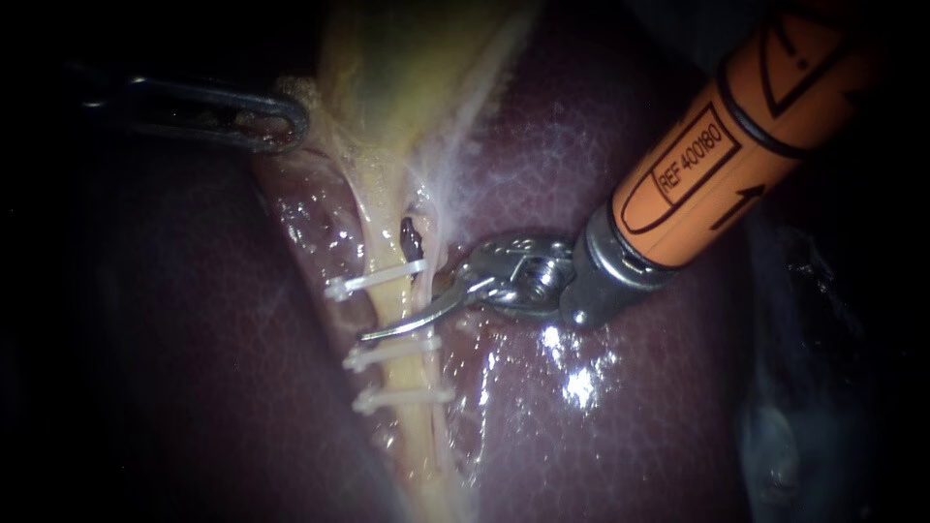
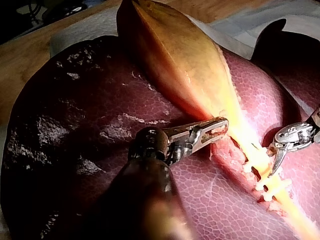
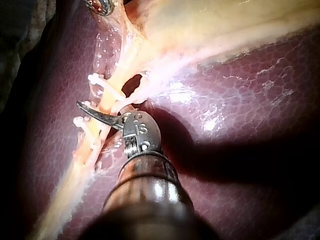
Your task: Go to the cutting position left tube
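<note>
Lit at close range, a dark red-brown, glistening liver is shown with its outer margins lost in shadow in the endoscope view. Only in the left wrist view is a pale wooden table seen beyond it, with a white sheet spread under the organ. A yellow-green, tapering gallbladder is cut off by the endoscope view's upper edge.

The orange-shafted right instrument, entering from the upper right, is laid with one thin curved metal blade across the pale yellow left tube. The blade sits between the uppermost and the middle of three white plastic clips fastened across that tube. The second blade is hidden in every view, so whether this pincer is open or closed cannot be told.

The dark, slotted left instrument is half swallowed by shadow in the endoscope view. In the left wrist view its pincer is seen closed on tissue at the gallbladder's edge, near the narrowing neck.

A small dark opening beside the left tube, just above the top clip, is shown most plainly in the right wrist view, where a whitish strand is parted from the tube.
</note>
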{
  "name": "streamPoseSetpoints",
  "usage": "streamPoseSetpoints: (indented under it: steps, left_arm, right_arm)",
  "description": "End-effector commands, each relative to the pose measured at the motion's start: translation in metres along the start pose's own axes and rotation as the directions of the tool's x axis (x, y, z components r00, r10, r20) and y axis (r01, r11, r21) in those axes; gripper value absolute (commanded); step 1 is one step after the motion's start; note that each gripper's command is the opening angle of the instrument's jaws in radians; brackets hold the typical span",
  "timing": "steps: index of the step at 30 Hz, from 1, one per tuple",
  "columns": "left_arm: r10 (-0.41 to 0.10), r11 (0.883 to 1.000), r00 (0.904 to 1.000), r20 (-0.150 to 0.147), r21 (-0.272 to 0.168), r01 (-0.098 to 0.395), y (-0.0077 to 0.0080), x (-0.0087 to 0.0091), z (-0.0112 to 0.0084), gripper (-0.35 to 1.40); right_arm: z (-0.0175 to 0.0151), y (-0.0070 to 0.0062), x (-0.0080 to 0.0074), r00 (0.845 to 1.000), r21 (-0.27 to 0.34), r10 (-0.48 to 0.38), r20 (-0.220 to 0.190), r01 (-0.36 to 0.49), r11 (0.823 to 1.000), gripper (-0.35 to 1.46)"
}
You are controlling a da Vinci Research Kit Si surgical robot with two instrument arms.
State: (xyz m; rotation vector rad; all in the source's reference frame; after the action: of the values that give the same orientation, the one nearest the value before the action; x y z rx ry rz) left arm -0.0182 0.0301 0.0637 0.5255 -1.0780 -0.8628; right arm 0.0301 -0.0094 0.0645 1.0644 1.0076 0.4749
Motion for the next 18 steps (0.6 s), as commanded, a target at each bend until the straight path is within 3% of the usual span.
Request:
streamPoseSetpoints:
  steps: [1,9,18]
  left_arm:
    - [0.000,1.000,1.0000,0.000,0.000,0.000,0.0000,0.0000,0.0000,-0.35]
    - [0.000,1.000,1.0000,0.000,0.000,0.000,0.0000,0.0000,-0.0001,-0.35]
    - [0.000,1.000,1.0000,0.000,0.000,0.000,0.0000,0.0000,-0.0001,-0.35]
  right_arm:
    - [0.0000,0.0000,-0.0002,1.000,-0.001,-0.002,0.005,0.002,1.000,1.34]
    - [-0.0025,0.0002,-0.0021,0.998,-0.066,-0.003,0.064,0.007,0.998,1.31]
    - [-0.0061,-0.0006,-0.0041,0.996,-0.115,-0.005,0.090,0.015,0.993,1.33]
